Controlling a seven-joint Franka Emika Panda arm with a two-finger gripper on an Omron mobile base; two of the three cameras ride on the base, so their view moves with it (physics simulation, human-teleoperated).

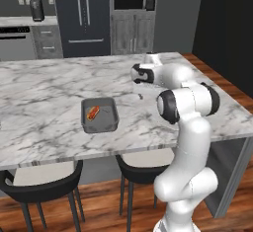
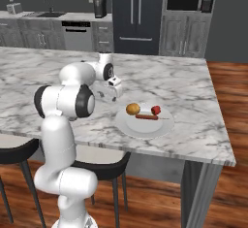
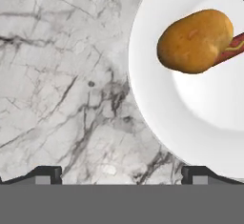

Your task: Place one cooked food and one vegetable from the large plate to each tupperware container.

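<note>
On plate: one potato, one hotdog, one red vegetable.

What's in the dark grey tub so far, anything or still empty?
Not empty: the dark grey tub holds one hot dog, lying on its floor in the left base view. No vegetable shows in it.
</note>
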